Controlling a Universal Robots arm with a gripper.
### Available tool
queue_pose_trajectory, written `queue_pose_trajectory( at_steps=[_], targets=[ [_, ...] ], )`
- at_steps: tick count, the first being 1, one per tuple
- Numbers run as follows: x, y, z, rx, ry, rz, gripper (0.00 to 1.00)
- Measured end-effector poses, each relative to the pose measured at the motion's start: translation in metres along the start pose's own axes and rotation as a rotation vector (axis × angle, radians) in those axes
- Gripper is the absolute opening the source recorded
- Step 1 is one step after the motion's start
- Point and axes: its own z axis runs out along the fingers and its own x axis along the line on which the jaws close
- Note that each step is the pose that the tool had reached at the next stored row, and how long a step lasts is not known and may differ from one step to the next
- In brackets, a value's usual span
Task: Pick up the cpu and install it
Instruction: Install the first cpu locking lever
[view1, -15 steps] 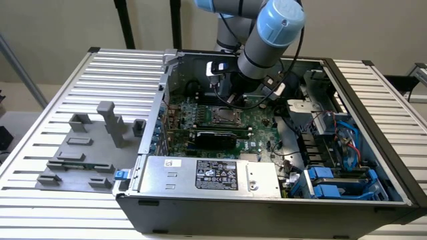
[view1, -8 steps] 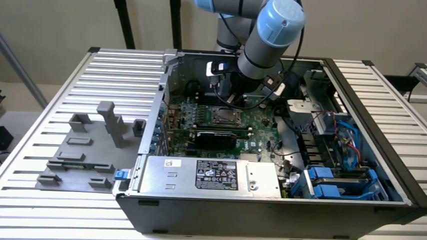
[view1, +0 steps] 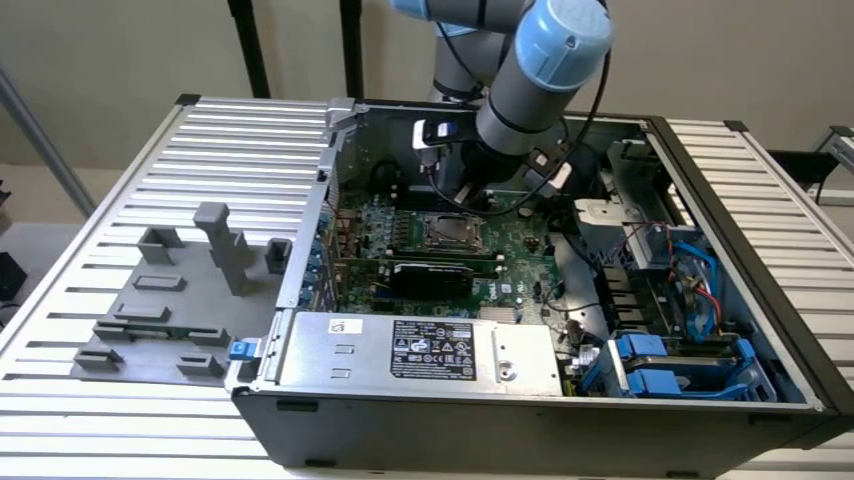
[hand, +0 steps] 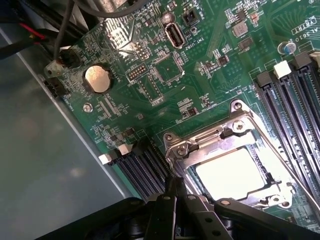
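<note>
Here the gripper (hand: 175, 187), fingers pinched together and empty, hovers beside the cpu (hand: 231, 172) in the socket (hand: 200, 145); stay vertical, avoid the frame.

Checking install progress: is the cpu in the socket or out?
In: the cpu lies flat inside the socket's metal frame, silvery top showing.

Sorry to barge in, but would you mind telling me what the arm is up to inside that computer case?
The robot arm reaches down into the open computer case, over the green motherboard. Its gripper is shut and sits right at the edge of the socket's metal frame. The cpu, with its silvery top, lies in the socket inside that frame. The gripper holds nothing that I can see, so the chip appears placed already.
</note>
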Motion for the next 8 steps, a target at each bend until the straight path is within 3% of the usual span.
queue_pose_trajectory(
  at_steps=[8],
  targets=[
    [-0.0061,0.0008,-0.0095,0.0000,-0.0001,0.000,0.11]
  ],
)
